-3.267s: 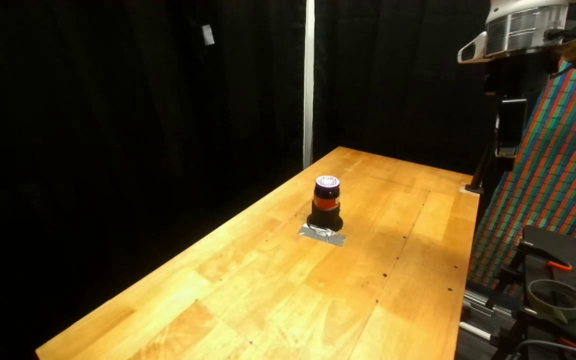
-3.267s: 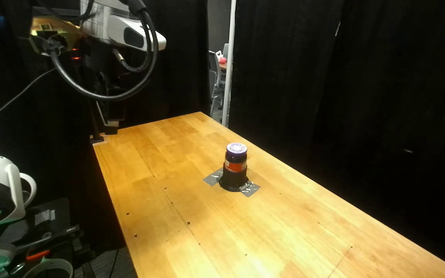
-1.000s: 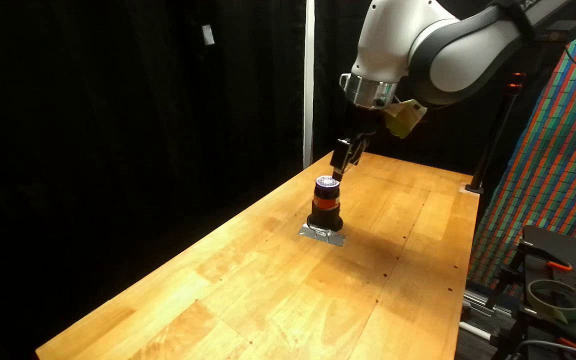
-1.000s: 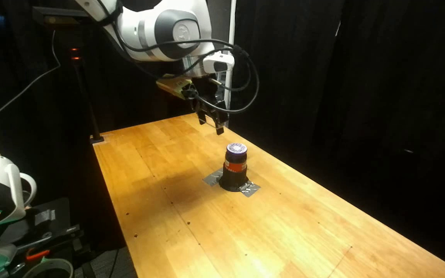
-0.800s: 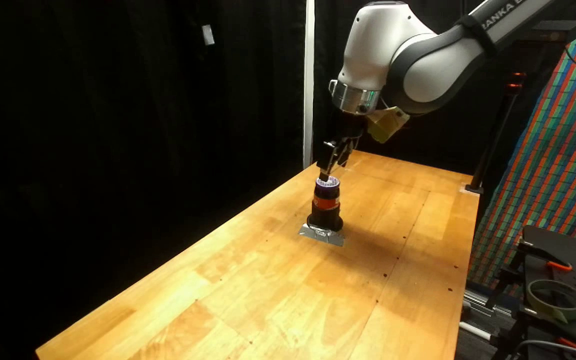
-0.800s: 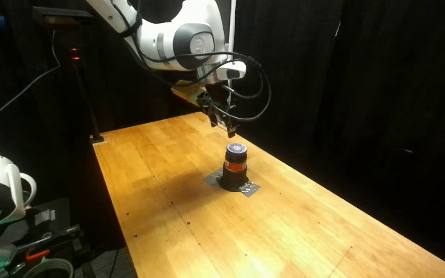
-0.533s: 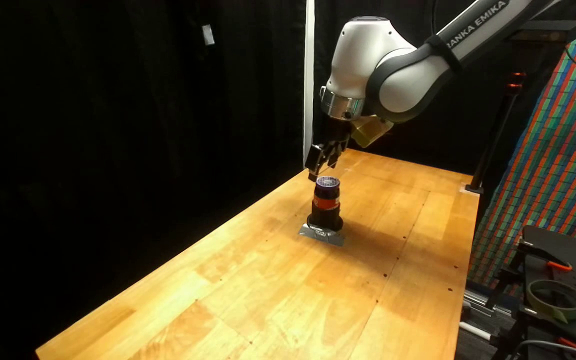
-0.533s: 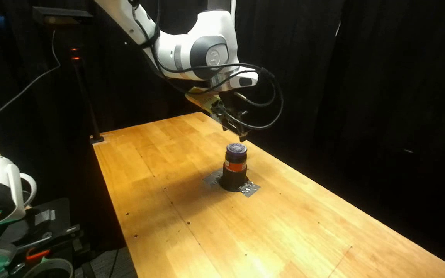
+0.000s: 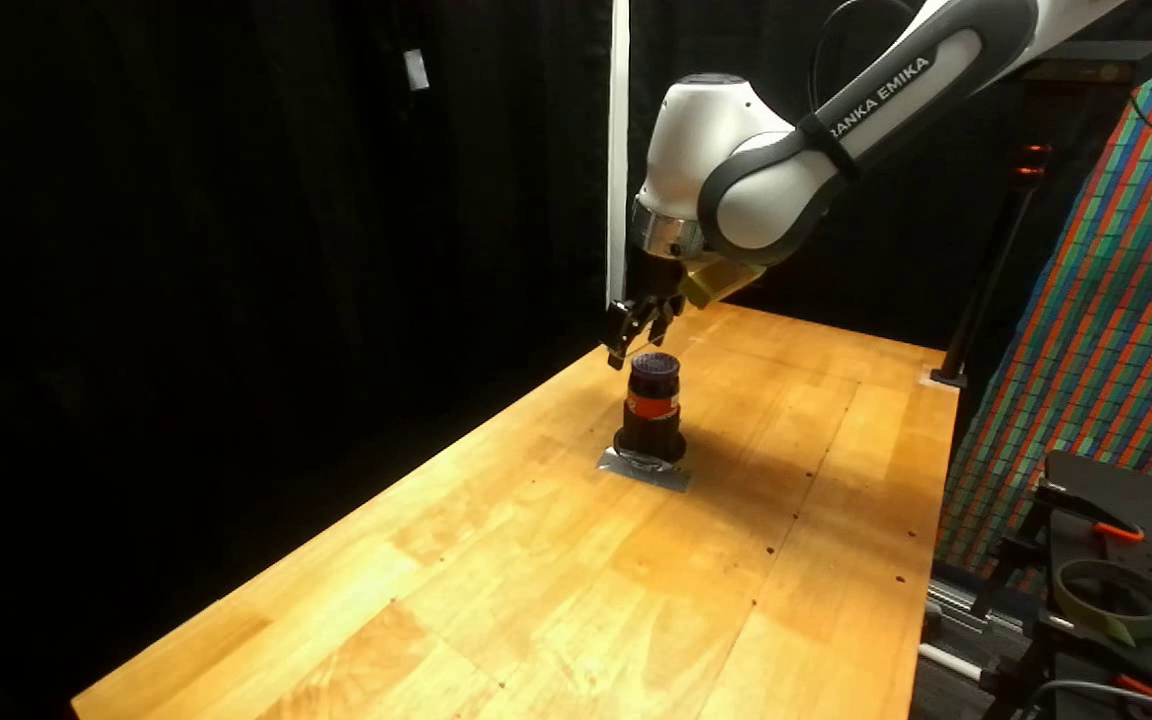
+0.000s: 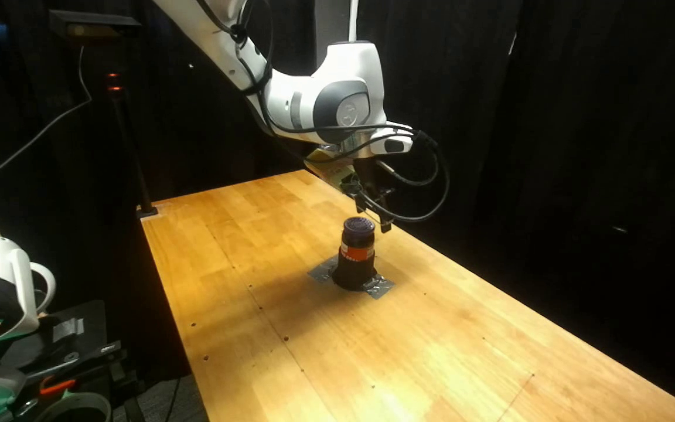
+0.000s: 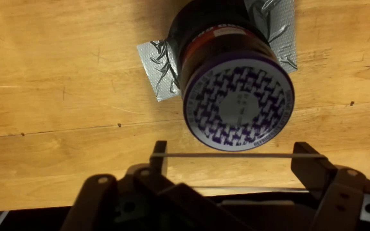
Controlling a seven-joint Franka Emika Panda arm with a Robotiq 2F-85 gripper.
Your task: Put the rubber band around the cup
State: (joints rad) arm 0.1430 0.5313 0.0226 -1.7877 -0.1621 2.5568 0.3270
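The cup [image 9: 653,406] is a dark jar-like cylinder with an orange-red stripe, upright in a black base on the table. It shows in both exterior views [image 10: 357,253]. In the wrist view its round white-and-purple top [image 11: 238,104] faces me. My gripper [image 11: 231,151] is open, its two fingers wide apart. A thin tan rubber band [image 11: 230,155] is stretched around both fingers and spans the gap. In the wrist view the band runs just below the edge of the cup's top. In the exterior views the gripper [image 9: 636,352] is near the height of the cup's top, behind it [image 10: 373,218].
Grey tape [image 11: 159,69] holds the black base to the wooden table [image 9: 576,590]. A cable loop [image 10: 431,199] hangs beside the gripper. A dark cart with a tape roll [image 9: 1112,600] stands off the table's edge. Black curtains [image 10: 578,146] hang behind.
The arm has swung in over the table towards the cup, then come lower beside its top. The cup has not moved; its top is now in shadow. The gripper stays open.
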